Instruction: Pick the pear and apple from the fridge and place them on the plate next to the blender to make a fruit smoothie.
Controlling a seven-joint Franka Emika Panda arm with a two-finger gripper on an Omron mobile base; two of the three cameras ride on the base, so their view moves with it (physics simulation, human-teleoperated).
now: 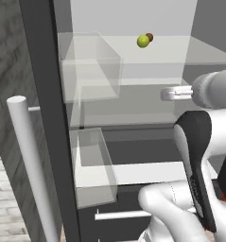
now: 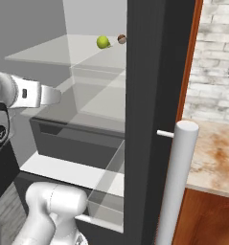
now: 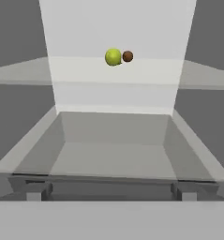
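The fridge [image 1: 43,94] stands open in front of me, with its pale interior showing. On its upper glass shelf [image 3: 113,70], far back, a yellow-green pear [image 3: 113,57] sits close to a smaller brownish-red apple [image 3: 128,56] on its right. Both fruits also appear in the left base view, pear [image 1: 143,41] and apple [image 1: 150,36], and in the right base view, pear [image 2: 102,42] and apple [image 2: 121,38]. My gripper [image 3: 111,194] is open and empty. It hangs at the fridge's mouth, below and well short of the fruits, over the lower shelf [image 3: 111,159]. The plate and the blender are out of view.
Clear door bins [image 1: 88,66] hang on the left door, and another bin [image 2: 108,191] hangs on the right door. Long silver bar handles [image 1: 29,165] [image 2: 178,182] stick out towards me. Black drawers [image 1: 133,142] lie below the shelves. A speckled counter [image 2: 216,158] and a brick wall stand to the right.
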